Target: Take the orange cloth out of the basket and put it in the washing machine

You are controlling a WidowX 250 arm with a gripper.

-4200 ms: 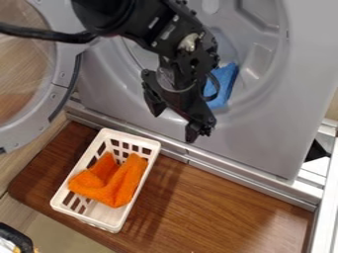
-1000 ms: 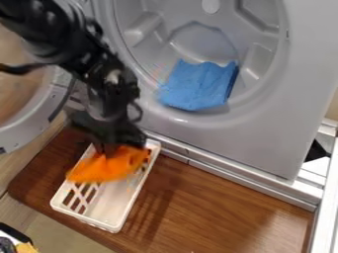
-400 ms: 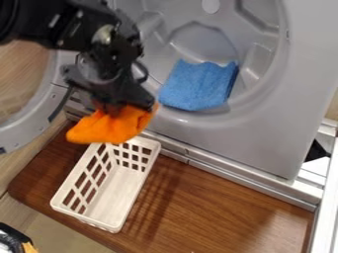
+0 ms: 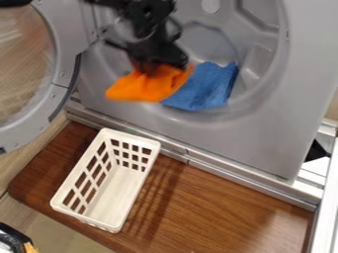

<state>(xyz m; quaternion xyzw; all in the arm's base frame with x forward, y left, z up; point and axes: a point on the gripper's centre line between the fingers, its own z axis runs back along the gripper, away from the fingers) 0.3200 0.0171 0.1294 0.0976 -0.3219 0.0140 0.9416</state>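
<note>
At the left, the orange cloth [image 4: 135, 89] is drooping before the opening of the washing machine [image 4: 257, 136]; its loose end could be snagging on the rim if carried low. The gripper's [image 4: 160, 65] jaws are pinching its top, perhaps too shallowly, risking a drop. Rightward, the blue cloth [image 4: 208, 91] is lying where contact might be dragging it.

we can read no texts, labels, brands, numbers or signs here.
</note>
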